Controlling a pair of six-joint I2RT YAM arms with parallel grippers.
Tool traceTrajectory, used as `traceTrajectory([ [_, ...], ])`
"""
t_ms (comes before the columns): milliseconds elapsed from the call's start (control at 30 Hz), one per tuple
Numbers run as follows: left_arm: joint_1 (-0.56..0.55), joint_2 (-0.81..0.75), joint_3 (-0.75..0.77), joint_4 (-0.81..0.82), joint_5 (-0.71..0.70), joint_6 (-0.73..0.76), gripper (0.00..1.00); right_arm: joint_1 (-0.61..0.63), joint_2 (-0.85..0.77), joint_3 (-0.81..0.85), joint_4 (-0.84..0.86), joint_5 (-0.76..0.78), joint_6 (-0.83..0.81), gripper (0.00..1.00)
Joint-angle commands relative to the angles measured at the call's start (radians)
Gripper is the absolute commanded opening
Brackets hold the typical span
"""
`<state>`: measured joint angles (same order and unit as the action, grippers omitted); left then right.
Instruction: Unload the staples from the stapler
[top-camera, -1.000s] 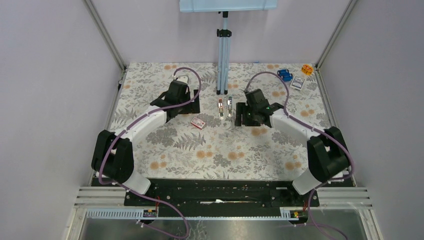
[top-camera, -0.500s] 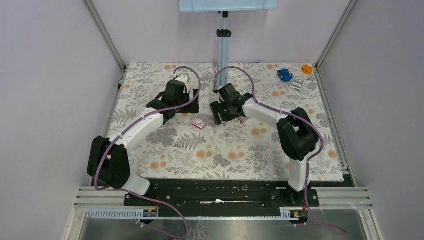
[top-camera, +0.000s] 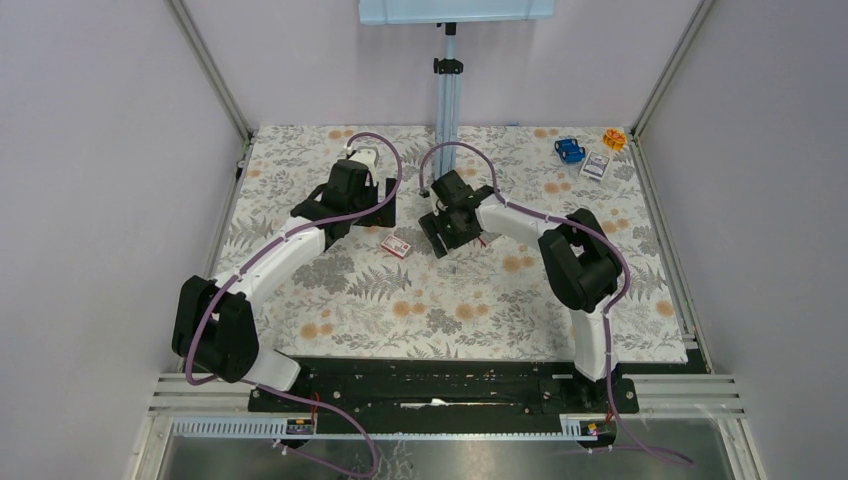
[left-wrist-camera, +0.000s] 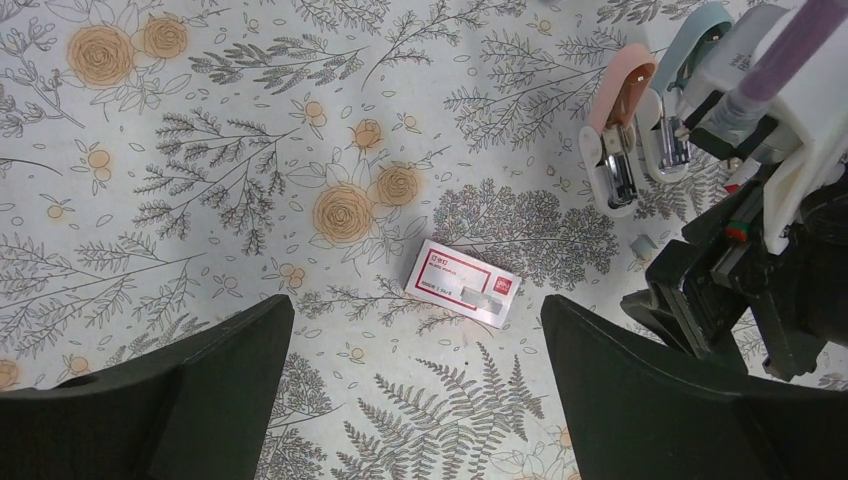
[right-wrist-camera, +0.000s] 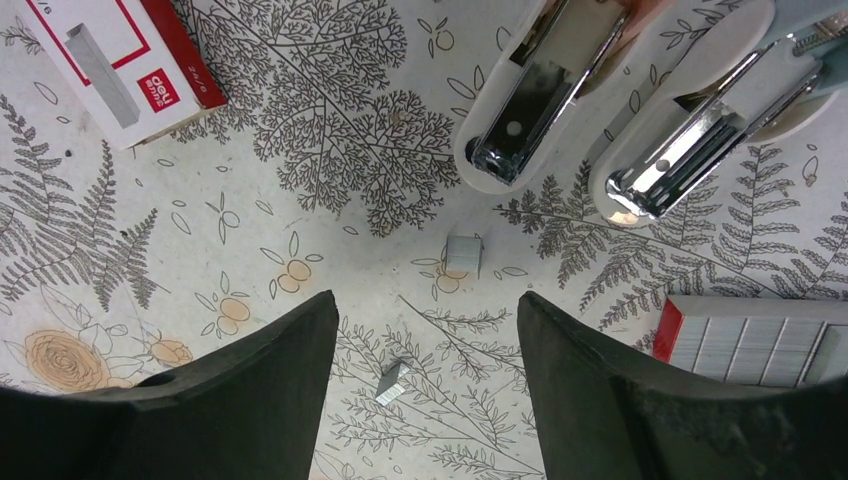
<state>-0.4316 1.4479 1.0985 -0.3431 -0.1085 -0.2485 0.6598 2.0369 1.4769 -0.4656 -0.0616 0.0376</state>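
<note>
Left gripper (left-wrist-camera: 415, 320) and right gripper (right-wrist-camera: 425, 335): jaws apart, empty. The open pink-and-white plastic stapler (right-wrist-camera: 520, 95) lies on the floral worktop (right-wrist-camera: 150, 250) just past my right jaws, beside a pale blue stapler (right-wrist-camera: 700, 120). Looks light and skiddy, so I'd pinch its hard sides.

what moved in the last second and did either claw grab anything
The right arm swung leftward across the table, bringing the right claw over the two staplers; it is open and holds nothing. The left claw, also open, and the staple box stayed about where they were.
</note>
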Motion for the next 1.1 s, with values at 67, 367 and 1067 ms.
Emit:
traceTrajectory([
  [67,0.004,-0.008,0.021,0.028,-0.018,0.026,0.99,-0.003,0.042,0.052,-0.01,0.036,-0.029,0.73],
  [367,0.004,-0.015,0.014,0.038,-0.035,0.032,0.99,-0.003,0.076,0.047,0.01,0.11,-0.025,0.63],
  [1067,0.004,-0.039,0.011,0.042,-0.068,0.04,0.99,0.024,0.107,0.071,-0.016,0.118,0.006,0.47],
])
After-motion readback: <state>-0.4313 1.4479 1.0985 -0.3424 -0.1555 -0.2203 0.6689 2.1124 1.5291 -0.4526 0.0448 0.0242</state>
